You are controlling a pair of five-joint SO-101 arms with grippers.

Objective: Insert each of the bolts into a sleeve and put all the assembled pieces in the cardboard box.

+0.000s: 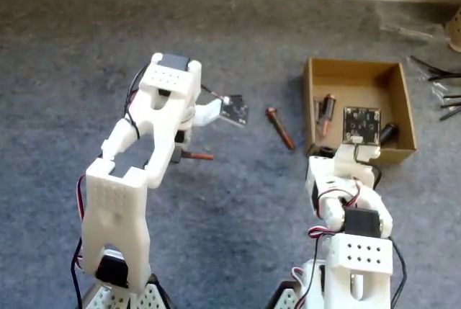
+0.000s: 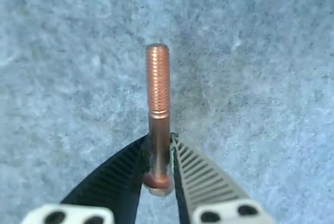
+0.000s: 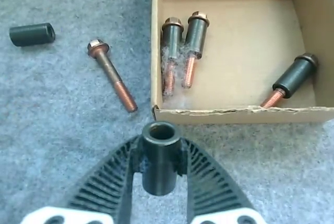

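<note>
Though threads-outward, bolt (image 2: 158,93) in left end effector (image 2: 160,140)

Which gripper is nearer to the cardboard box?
Right. The right gripper holds a sleeve just outside the box; the left gripper holds a bolt far off to one side.

left gripper (image 1: 180,155) clamps held bolt (image 1: 199,155), sticking out sideways. loose bolt (image 1: 279,127) on carpet (image 1: 238,215) near cardboard box (image 1: 360,82). right arm (image 1: 349,208) at box's near wall.

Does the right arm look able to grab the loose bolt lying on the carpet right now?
Probably not yet: its fingers are shut on a sleeve. Otherwise the bolt lies in the open beside the box, with nothing over it.
</note>
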